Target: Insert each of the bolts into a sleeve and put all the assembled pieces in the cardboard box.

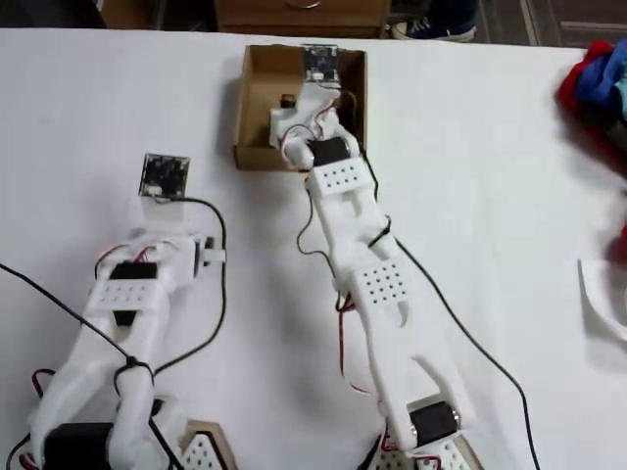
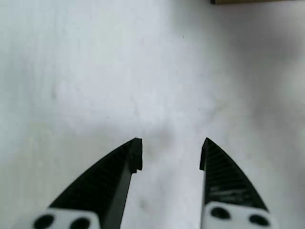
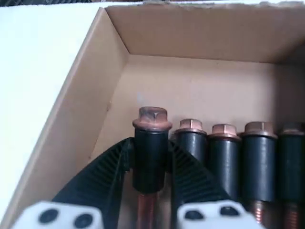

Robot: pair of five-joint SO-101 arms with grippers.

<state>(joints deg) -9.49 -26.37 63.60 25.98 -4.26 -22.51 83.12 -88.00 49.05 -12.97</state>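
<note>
In the right wrist view my right gripper (image 3: 150,162) is shut on a copper bolt in a black sleeve (image 3: 150,152), held inside the cardboard box (image 3: 114,86). Several more sleeved bolts (image 3: 224,157) stand side by side on the box floor beside it. From above, that arm (image 1: 338,181) stretches to the box (image 1: 257,98) at the table's far middle, and its wrist hides the contents. My left gripper (image 2: 170,155) is open over bare white table with nothing between its fingers; its arm (image 1: 137,284) sits at the near left.
Red and blue cloth (image 1: 596,78) lies at the far right edge, with a white curved piece (image 1: 598,304) below it. Black cables (image 1: 220,294) trail across the table by the left arm. The box's corner (image 2: 252,2) shows at the left wrist view's edge.
</note>
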